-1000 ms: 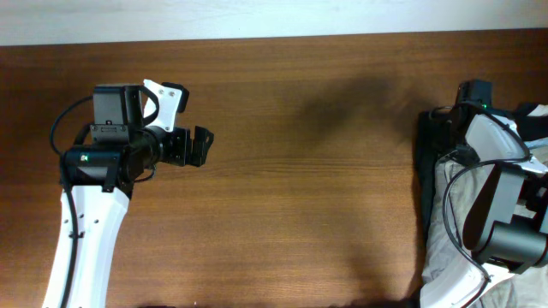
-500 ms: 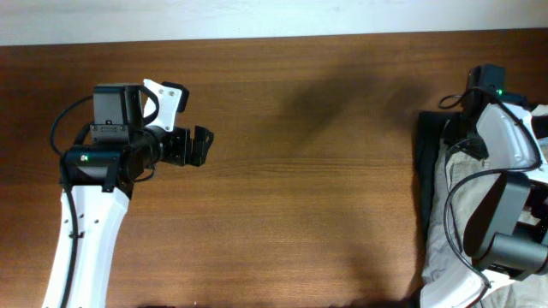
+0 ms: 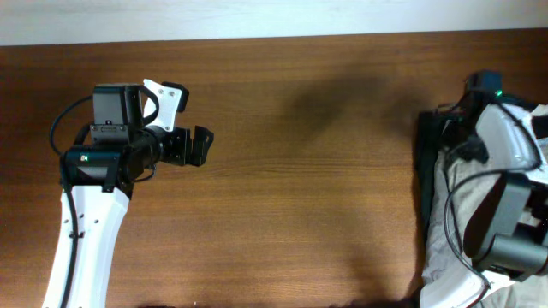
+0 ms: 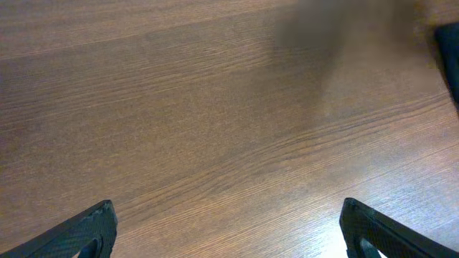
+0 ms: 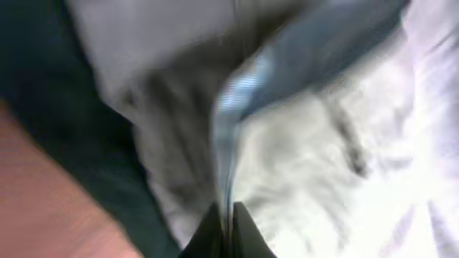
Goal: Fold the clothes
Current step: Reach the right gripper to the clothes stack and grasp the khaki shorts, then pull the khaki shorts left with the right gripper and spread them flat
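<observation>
The clothes lie in a pile at the table's right edge. Pale khaki shorts (image 3: 443, 214) rest on a black garment (image 3: 425, 158). My right arm (image 3: 505, 171) hangs over the pile and its gripper shows in the overhead view. In the right wrist view, my right gripper (image 5: 228, 215) is shut on a light-blue waistband edge (image 5: 287, 57) of the pale shorts (image 5: 344, 143), with the dark garment (image 5: 57, 93) beside it. My left gripper (image 3: 204, 145) is open and empty above bare wood at the left; it also shows in the left wrist view (image 4: 226, 218).
The brown wooden table (image 3: 308, 188) spans the view, with a white wall strip along the far edge (image 3: 257, 17). The dark garment's corner (image 4: 450, 57) shows at the far right of the left wrist view.
My right arm has shifted slightly to the right and up over the clothes pile. The left arm has not moved.
</observation>
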{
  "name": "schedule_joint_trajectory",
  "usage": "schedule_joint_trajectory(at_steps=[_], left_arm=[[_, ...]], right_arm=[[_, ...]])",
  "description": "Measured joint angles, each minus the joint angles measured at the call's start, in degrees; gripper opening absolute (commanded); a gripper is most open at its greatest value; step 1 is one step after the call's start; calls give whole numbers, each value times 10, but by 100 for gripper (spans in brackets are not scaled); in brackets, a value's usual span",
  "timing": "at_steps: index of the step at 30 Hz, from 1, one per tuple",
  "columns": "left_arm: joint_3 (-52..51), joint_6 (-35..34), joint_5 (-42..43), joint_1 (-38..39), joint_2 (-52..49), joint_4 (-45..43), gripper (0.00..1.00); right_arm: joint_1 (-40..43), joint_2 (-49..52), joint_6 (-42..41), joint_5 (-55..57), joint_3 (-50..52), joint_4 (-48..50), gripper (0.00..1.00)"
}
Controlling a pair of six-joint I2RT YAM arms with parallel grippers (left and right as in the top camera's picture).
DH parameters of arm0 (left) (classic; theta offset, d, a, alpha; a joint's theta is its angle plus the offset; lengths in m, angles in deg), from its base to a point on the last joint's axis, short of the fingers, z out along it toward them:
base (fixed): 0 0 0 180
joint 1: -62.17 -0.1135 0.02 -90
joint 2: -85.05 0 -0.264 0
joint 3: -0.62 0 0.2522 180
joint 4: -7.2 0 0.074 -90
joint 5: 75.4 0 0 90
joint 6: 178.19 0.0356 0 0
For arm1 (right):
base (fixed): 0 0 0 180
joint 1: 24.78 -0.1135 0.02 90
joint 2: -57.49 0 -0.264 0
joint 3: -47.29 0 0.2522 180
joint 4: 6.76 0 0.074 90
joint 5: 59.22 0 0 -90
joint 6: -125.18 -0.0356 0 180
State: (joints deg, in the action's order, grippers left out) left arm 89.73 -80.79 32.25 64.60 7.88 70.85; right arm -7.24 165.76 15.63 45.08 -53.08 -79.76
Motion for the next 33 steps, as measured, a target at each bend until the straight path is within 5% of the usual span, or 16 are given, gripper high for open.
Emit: schedule_joint_trajectory(at_steps=[5, 11, 12, 13, 14, 18, 23, 28, 29, 30, 31, 33], left_arm=[[19, -4, -1, -4, 0, 2, 91], [121, -4, -1, -62, 30, 3, 95], [144, -4, -1, -90, 46, 5, 95], [158, -4, -2, -112, 59, 10, 95], [162, -4, -3, -121, 64, 13, 96], [164, -4, -3, -158, 70, 33, 97], [164, -4, 11, -144, 59, 38, 99], [166, -4, 22, -19, -68, 42, 99], [166, -4, 26, 7, -111, 33, 96], [166, -4, 26, 22, -147, 22, 80], [165, -3, 25, 33, -187, -19, 41], [165, -4, 26, 39, -231, -59, 25]], right_arm=[[-58, -76, 21, -68, -294, -118, 4], [-377, -66, 24, -161, -378, -49, 4], [-456, -44, 25, -172, -379, -39, 9], [-549, -7, 27, -176, -380, -38, 40], [-593, 16, 28, -182, -380, -37, 58], [-727, 60, 34, -129, -379, -44, 71], [-642, -6, 33, -20, -379, -52, 71], [-520, -160, 31, 10, -381, -71, 71], [-493, -188, 25, 12, -384, -85, 71], [-478, -202, 21, 13, -386, -94, 71], [-458, -218, 17, 14, -387, -108, 71], [-432, -228, 13, 14, -388, -135, 71]])
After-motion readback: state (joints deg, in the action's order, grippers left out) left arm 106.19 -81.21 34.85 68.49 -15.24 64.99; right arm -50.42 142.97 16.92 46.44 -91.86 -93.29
